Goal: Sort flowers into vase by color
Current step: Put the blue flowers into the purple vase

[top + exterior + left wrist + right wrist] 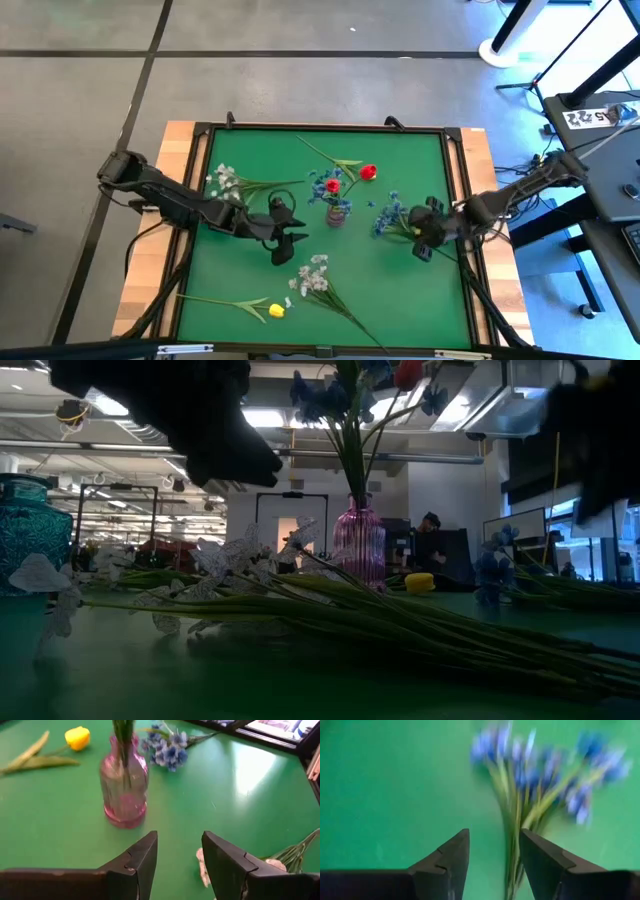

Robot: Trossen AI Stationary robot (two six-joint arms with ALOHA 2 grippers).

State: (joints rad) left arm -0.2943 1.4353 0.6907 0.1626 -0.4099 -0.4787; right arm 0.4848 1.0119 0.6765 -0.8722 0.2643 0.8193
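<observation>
A pink glass vase (338, 213) stands mid-table holding blue blossoms and a red bloom (332, 185); a second red bloom (367, 172) shows beside it. A blue spray (389, 218) lies on the table right of the vase. My right gripper (424, 243) is open at the spray's stem end, and the stems (516, 855) lie below its fingers. My left gripper (291, 240) is open left of the vase (124, 780), above white blossoms (202, 866). One white spray (313, 275) lies near the front, another (226, 182) at the left. A yellow tulip (275, 311) lies front left.
A raised dark frame (330, 128) borders the green table. The white spray's long stems (400, 625) lie across the front of the low view. A teal vase (30, 530) shows at the left of that view. Green table between the vase and the left gripper is bare (65, 830).
</observation>
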